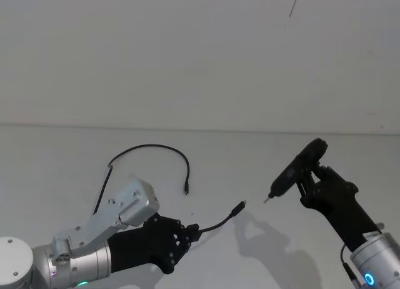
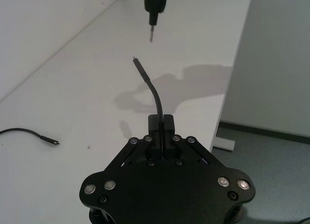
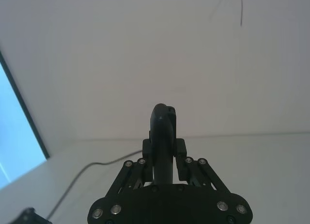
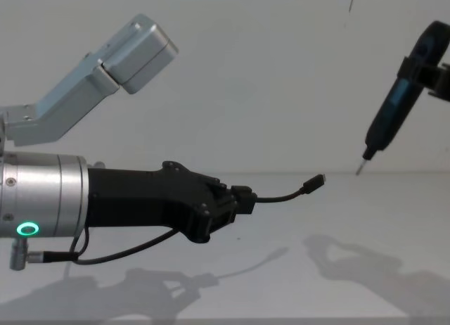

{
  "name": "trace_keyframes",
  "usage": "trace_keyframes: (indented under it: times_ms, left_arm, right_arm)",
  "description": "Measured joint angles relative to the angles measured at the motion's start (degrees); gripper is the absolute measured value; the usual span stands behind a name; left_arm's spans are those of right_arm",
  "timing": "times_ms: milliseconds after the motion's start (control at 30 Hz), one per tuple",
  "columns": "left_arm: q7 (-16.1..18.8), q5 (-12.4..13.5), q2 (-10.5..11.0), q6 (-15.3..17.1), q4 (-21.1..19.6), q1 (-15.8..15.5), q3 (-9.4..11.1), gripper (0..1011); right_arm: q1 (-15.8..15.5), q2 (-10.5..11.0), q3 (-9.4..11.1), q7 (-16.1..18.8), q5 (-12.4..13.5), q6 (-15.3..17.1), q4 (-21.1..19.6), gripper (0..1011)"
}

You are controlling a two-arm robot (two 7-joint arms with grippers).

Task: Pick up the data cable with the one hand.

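Evidently the left hand [image 1: 191, 230] is clamping its fingers on the black data cable. The wire's silver-tipped plug is sticking forward above the counter [image 1: 237, 157] and aiming at the tip of the pen-like tool [image 1: 297, 167], close to it but apart. The right hand [image 1: 310, 184] is gripping that tool, raised on the right side. The rest of the data cable [image 1: 150, 146] is lying on the counter in a loose arc beyond the left arm. One plug end is resting free just ahead of the left hand, while the other stretch is running out of sight behind the arm, and the left hand is holding the cable near its other plug end. By my reading, the pick-up is done, and the left hand is holding the cable up off the counter. The cord is thin and limp, so a shallow pinch may be sliding off it. The arm sweeping low could also be dragging the hidden stretch along.
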Motion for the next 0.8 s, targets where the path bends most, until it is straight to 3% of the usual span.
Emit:
trace_keyframes:
  times_ms: [367,800]
  left_arm:
    - [-0.06,-0.05,0.09,0.00,-0.08,0.00,0.00,49]
    - [-0.10,-0.05,0.14,-0.01,-0.12,0.00,0.00,49]
  right_arm:
    - [1.04,-0.91,0.67,1.66,4.33,0.45,0.28,269]
    - [0.99,-0.64,0.42,2.84,6.02,-0.29,1.19,269]
